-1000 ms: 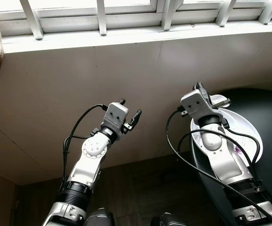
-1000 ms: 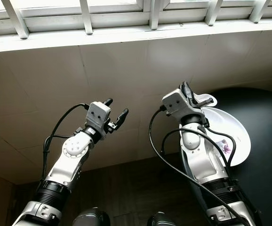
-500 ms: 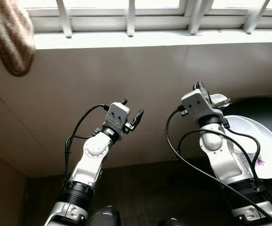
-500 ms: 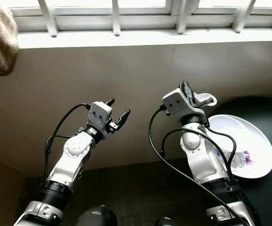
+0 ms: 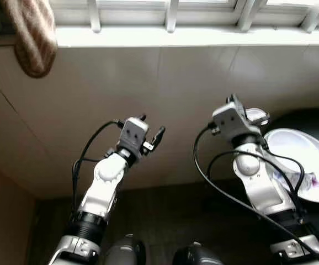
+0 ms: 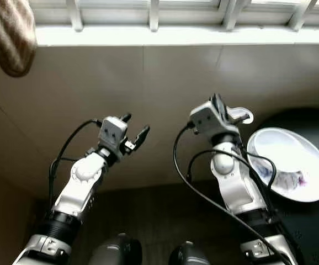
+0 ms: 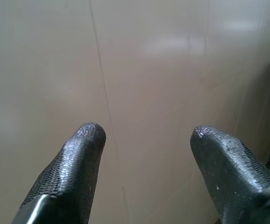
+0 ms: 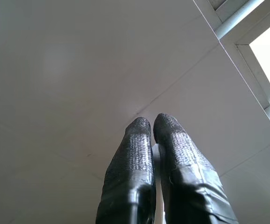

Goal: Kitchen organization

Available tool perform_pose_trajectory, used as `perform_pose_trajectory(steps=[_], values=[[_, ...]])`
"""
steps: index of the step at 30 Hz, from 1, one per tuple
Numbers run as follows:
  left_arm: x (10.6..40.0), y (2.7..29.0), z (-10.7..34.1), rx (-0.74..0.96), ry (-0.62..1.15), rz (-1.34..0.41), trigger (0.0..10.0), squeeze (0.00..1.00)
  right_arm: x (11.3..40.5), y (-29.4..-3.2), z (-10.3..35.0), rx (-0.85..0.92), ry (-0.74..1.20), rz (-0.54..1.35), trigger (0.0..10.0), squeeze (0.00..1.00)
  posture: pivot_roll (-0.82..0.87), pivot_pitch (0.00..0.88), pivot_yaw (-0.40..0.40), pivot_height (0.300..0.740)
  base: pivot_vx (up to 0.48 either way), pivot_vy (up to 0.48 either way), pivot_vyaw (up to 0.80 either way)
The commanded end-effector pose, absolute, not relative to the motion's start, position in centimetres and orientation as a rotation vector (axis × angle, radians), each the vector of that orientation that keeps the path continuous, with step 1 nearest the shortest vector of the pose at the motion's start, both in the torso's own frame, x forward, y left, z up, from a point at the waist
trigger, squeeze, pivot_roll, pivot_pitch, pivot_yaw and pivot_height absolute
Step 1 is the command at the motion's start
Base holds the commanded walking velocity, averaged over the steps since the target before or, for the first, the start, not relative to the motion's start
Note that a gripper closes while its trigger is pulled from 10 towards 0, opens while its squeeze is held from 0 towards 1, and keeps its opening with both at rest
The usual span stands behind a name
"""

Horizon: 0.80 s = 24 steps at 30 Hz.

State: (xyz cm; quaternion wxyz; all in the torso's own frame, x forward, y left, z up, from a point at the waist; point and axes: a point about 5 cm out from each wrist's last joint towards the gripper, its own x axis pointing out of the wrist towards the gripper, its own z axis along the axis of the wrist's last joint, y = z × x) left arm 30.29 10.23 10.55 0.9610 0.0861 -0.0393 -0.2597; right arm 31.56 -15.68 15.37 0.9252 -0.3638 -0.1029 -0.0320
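Brown striped cloth (image 5: 31, 34) hangs up left of the left gripper (image 5: 151, 126), whose arm is raised toward the tiled wall (image 5: 192, 83), fingers spread wide. The right gripper (image 8: 152, 127), lifted likewise, pinches a thin white piece; the white bowl (image 6: 290, 160) sits just right of it.

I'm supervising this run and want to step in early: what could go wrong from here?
1. The right gripper pinches a thin white utensil between its fingers, so it might slip out.
2. Both it and the open left gripper point at the tiled wall; reaching further could hit it.
3. The white bowl on the black table sits beside the right arm, which could knock it.
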Motion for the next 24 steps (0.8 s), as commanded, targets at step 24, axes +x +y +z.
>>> perform_pose_trajectory(steps=[24], values=[[30.26,10.05,10.37,0.195,-0.078,-0.523,10.0,0.0,31.39,-15.22,15.29,-0.802,-0.233,-0.031,10.0,0.0,0.15,0.0,-0.054,0.74,-0.101,0.0,0.33]])
